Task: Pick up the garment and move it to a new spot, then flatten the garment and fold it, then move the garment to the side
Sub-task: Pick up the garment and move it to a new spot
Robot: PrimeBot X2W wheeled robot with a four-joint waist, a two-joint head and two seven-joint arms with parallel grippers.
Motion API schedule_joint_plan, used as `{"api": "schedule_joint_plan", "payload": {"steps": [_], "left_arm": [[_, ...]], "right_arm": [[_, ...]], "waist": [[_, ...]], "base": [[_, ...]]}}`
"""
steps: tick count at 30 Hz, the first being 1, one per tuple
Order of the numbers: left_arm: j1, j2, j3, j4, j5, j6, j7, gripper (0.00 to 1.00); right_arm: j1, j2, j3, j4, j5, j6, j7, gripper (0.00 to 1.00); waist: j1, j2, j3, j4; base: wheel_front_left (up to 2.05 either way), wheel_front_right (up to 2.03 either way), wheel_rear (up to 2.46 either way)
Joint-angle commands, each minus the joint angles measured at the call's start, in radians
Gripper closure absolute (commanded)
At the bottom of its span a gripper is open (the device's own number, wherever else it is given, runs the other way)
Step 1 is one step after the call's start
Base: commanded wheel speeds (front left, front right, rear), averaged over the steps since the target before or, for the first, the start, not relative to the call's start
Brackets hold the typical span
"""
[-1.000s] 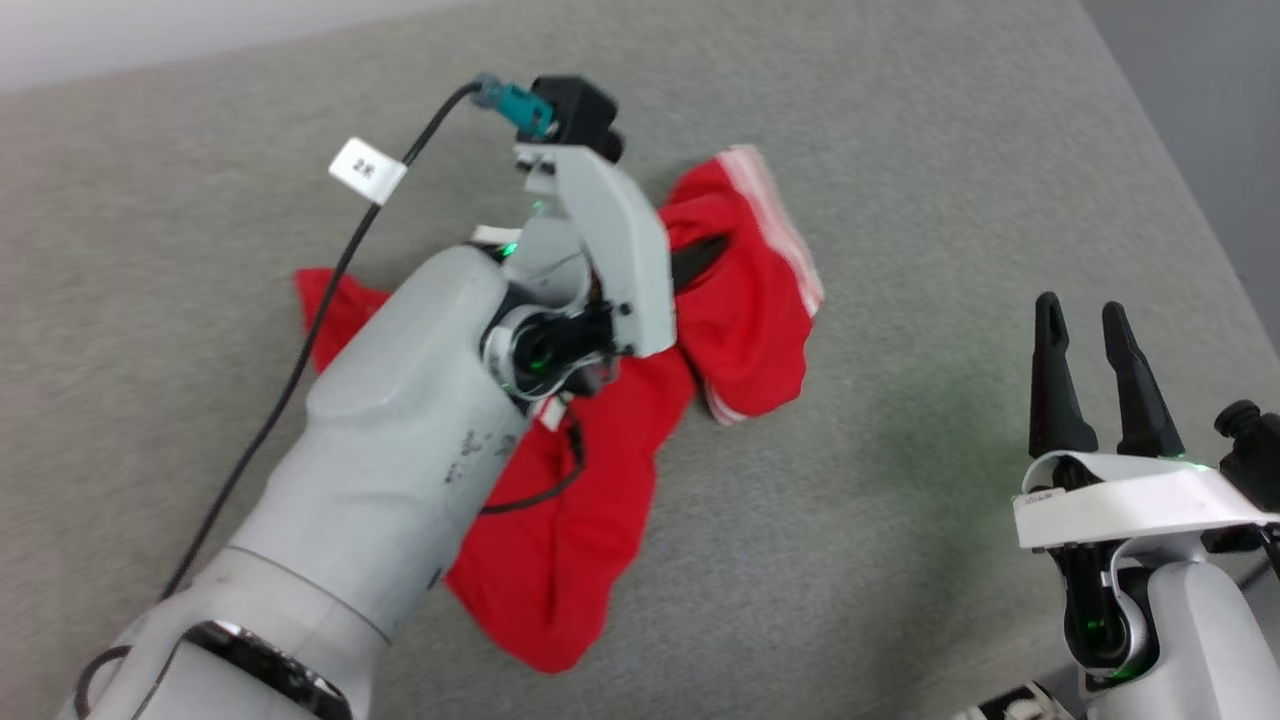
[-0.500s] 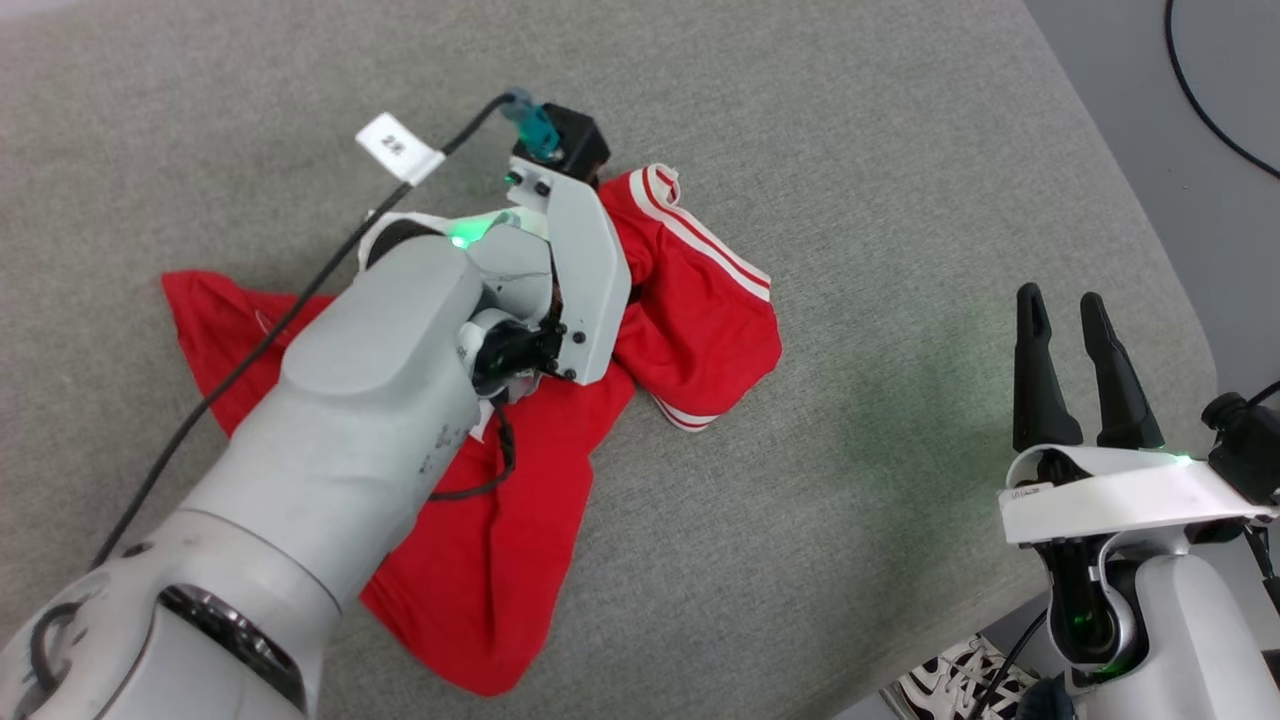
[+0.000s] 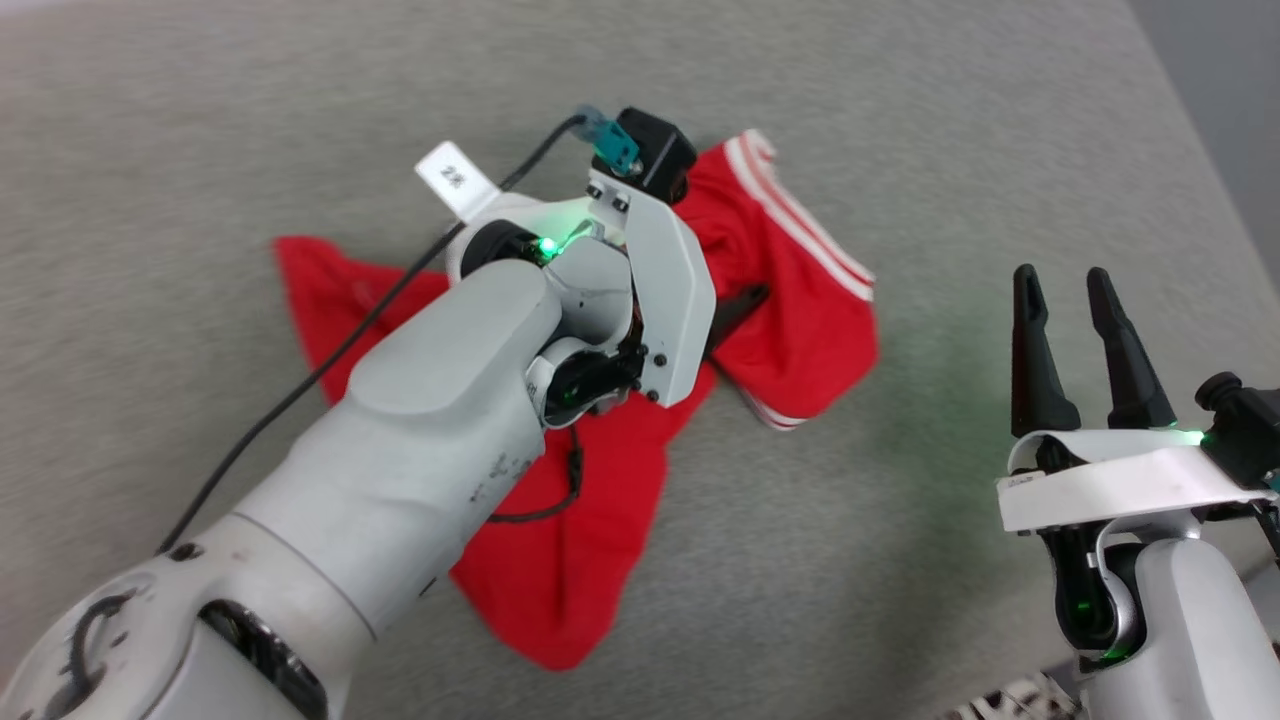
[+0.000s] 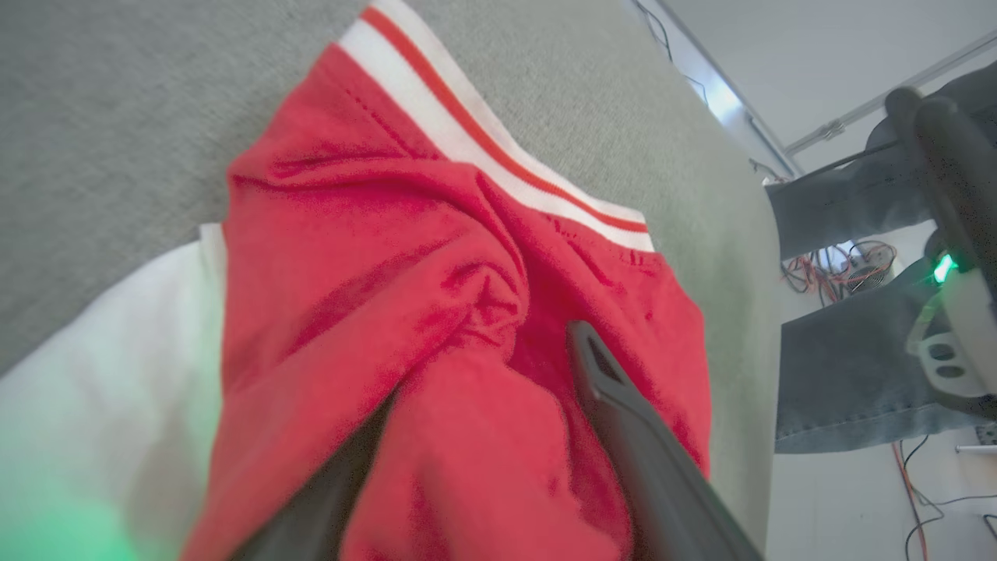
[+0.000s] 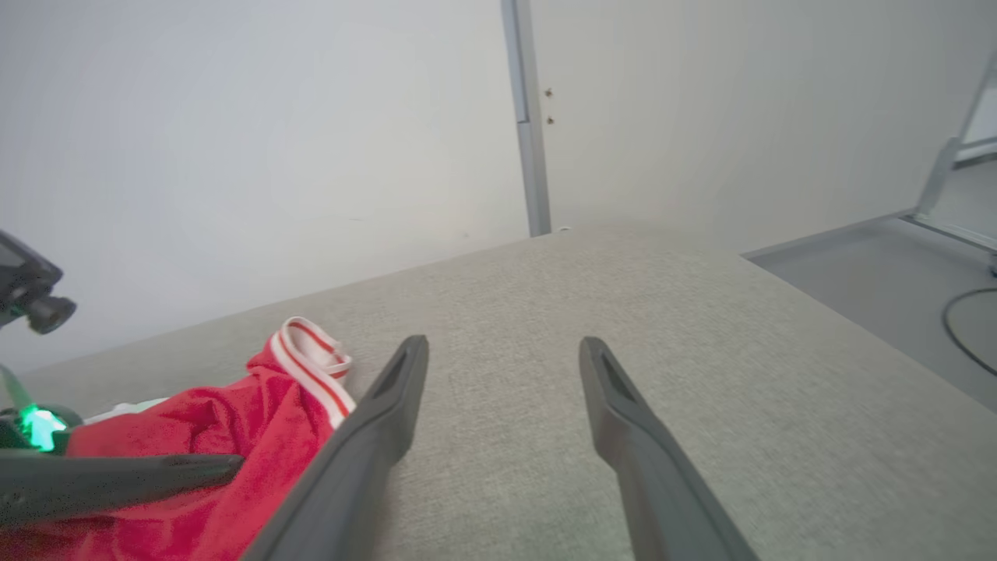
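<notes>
Head view shows you the garment (image 3: pixel 590 530) lying crumpled on the grey surface (image 3: pixel 900 560), near its middle, with the striped trim turned to the far side. The left gripper (image 4: pixel 483 374) stands low in the cloth with its jaws wide apart. A loose bulge of red cloth sits between them, and it does not look pinched. The right gripper (image 3: pixel 1060 280) hovers well apart from the garment, jaws wide and empty.

If you lift the left arm now, that bulge may catch on a finger and drag the garment. I think the thin black cable (image 3: pixel 560 490) hanging over the cloth could also snag.

The left forearm (image 3: pixel 430 440) hides the middle of the garment, so you cannot read any lettering. One left finger is partly under cloth, and the white sleeve (image 4: pixel 93 374) is blurred.
</notes>
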Motion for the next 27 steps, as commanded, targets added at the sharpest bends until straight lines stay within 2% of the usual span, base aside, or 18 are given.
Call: {"api": "schedule_joint_plan", "payload": {"steps": [1,7,12,16,23,27], "left_arm": [[0.011,0.006,0.005,-0.022,-0.019,0.003,-0.026,0.00],[0.075,0.036,0.030,-0.143,-0.120,0.002,-0.163,0.00],[0.173,0.094,0.035,-0.194,-0.171,0.002,-0.265,0.00],[0.267,0.148,0.017,-0.186,-0.161,0.002,-0.368,0.00],[0.420,0.171,-0.022,-0.156,-0.170,0.002,-0.517,0.00],[0.495,0.198,-0.018,-0.151,-0.189,0.002,-0.590,0.00]], "right_arm": [[0.007,0.000,-0.010,0.002,-0.019,-0.001,-0.002,0.00],[0.033,0.000,-0.034,0.014,-0.105,-0.001,-0.001,0.00],[0.054,0.000,-0.048,0.038,-0.182,-0.001,-0.001,0.00],[0.082,-0.004,-0.080,0.060,-0.245,-0.001,-0.001,0.00],[0.183,-0.064,-0.140,0.085,-0.276,-0.001,-0.001,0.00],[0.230,-0.084,-0.165,0.082,-0.259,-0.001,-0.001,0.00]], "waist": [[0.0000,0.0000,-0.065,0.097],[0.0000,0.0000,-0.136,0.222],[0.0000,0.0000,-0.181,0.307],[0.0000,0.0000,-0.216,0.371],[0.0000,0.0000,-0.282,0.500],[0.0000,0.0000,-0.307,0.543]], "base": [[0.00,0.00,0.00],[0.00,0.00,0.00],[0.00,0.00,0.00],[0.00,0.00,0.00],[0.00,0.00,0.00],[0.00,0.00,0.00]]}}
